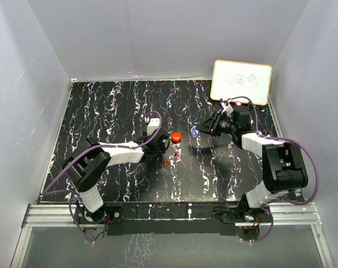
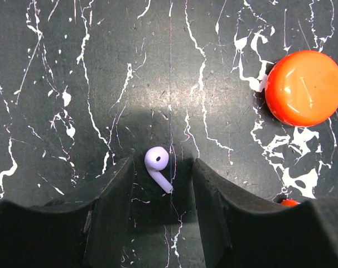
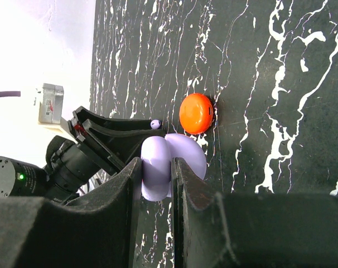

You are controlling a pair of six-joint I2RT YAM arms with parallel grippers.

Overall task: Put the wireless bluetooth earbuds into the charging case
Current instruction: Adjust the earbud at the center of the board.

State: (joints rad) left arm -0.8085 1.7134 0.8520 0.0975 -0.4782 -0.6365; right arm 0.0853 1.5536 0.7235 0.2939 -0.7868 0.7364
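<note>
On my left wrist feed the lavender earbud [image 2: 157, 160] lies flat on the black marbled table [image 2: 74, 67], right between the left gripper [image 2: 161, 170] fingers [image 2: 110, 212]. Its long axis runs on a diagonal, with the rounded head up and to the left, away from the wrist, and the stem slanting down to the right toward the right-hand finger. The jaws stand partly apart, with a sliver of table showing on each side of the bud, so nothing is gripped. The closed round red case [image 2: 304, 87] sits off to the upper right, well apart from the bud. The right gripper [image 3: 157, 167] is clamped narrow on the lavender charging case [image 3: 186, 153], which is open with its two lobes showing and held above the table. Overhead, the two red earbuds [image 1: 168, 162] lie near the red case, too small for me to tell which way they point.
</note>
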